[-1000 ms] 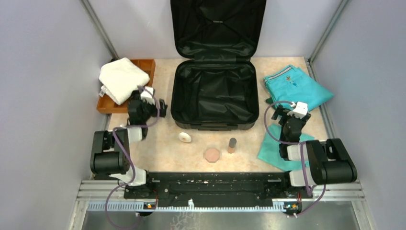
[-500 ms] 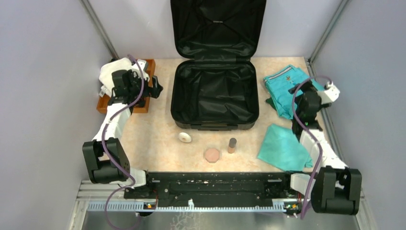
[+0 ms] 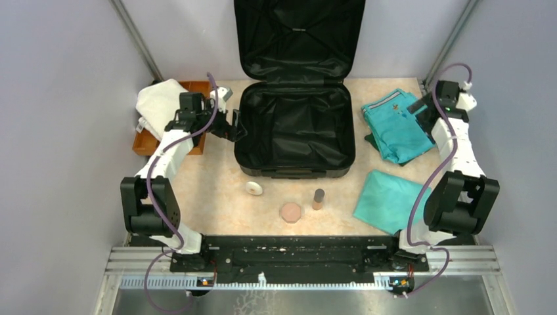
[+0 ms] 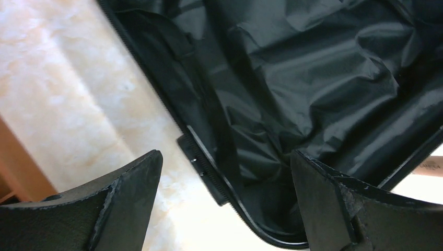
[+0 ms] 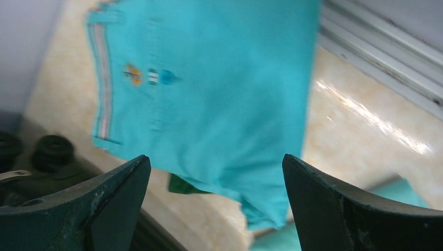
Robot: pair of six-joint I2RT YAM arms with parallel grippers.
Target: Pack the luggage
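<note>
The luggage (image 3: pixel 295 128), a black suitcase, lies open at the back centre, its lid (image 3: pixel 299 39) upright against the wall and its lined tub empty. My left gripper (image 3: pixel 231 126) is open and empty above the tub's left rim. In the left wrist view the left gripper (image 4: pixel 224 162) straddles the rim and black lining (image 4: pixel 313 78). My right gripper (image 3: pixel 423 108) is open and empty above the right edge of a folded teal garment (image 3: pixel 397 125). In the right wrist view the right gripper (image 5: pixel 214 159) hangs over that garment (image 5: pixel 209 78).
A white towel (image 3: pixel 157 105) lies on a brown wooden tray (image 3: pixel 141 146) at the back left. A white round item (image 3: pixel 254 188), a pink octagonal disc (image 3: pixel 290 212) and a small brown cylinder (image 3: pixel 318 197) sit before the suitcase. A second teal cloth (image 3: pixel 387 200) lies front right. Grey walls enclose the table.
My left gripper moved from over the tray rightward to the suitcase's left rim. My right arm stretched further back and right, above the folded teal garment's edge.
</note>
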